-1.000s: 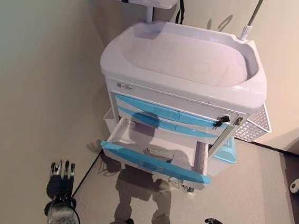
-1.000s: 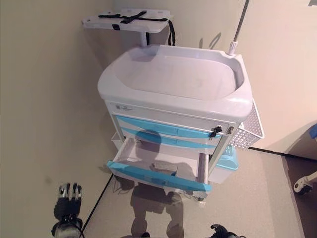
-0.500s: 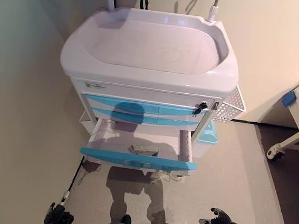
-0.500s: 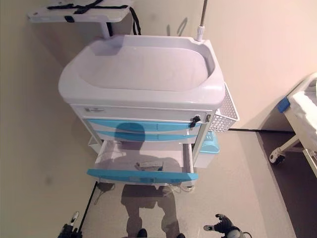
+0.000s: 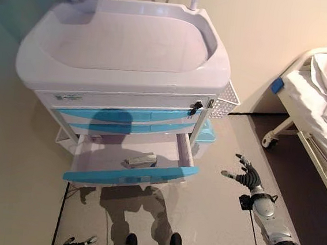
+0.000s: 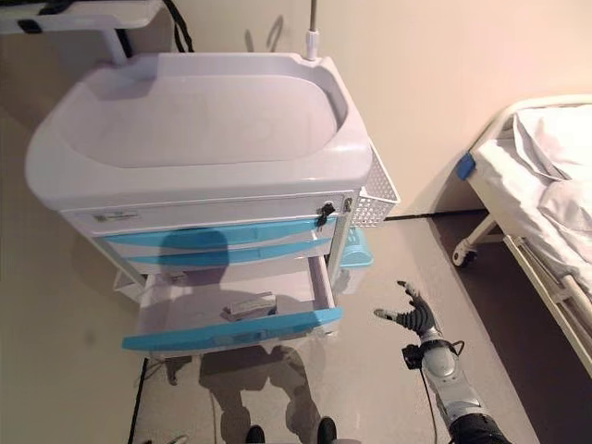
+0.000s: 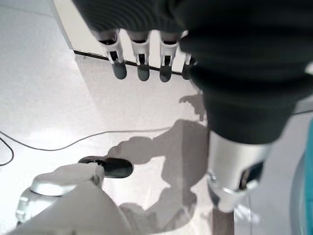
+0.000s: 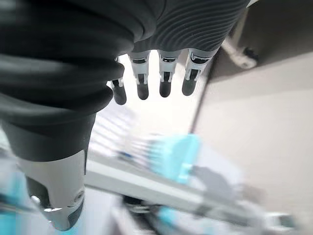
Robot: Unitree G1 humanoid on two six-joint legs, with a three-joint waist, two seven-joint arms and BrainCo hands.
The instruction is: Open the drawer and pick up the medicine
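The white cart (image 5: 125,43) has blue-fronted drawers, and its lowest drawer (image 5: 129,174) stands pulled open. Inside it lies the medicine (image 5: 140,159), a small grey-white pack, alone near the drawer's middle. My right hand (image 5: 246,175) hovers open to the right of the drawer, at about its height, a hand's width or more from the cart and holding nothing. My left hand (image 5: 77,244) hangs low at the bottom edge, over the floor. In the left wrist view its fingers (image 7: 143,68) are straight and empty.
A white mesh basket (image 5: 227,100) hangs on the cart's right side, with a light-blue bin (image 5: 206,132) below it. A bed (image 5: 321,109) on wheels stands at the far right. The wall is close behind the cart.
The camera has swung right, bringing the bed into view. My right hand has come up from the bottom edge to beside the open drawer. The left hand now shows only at the bottom edge.
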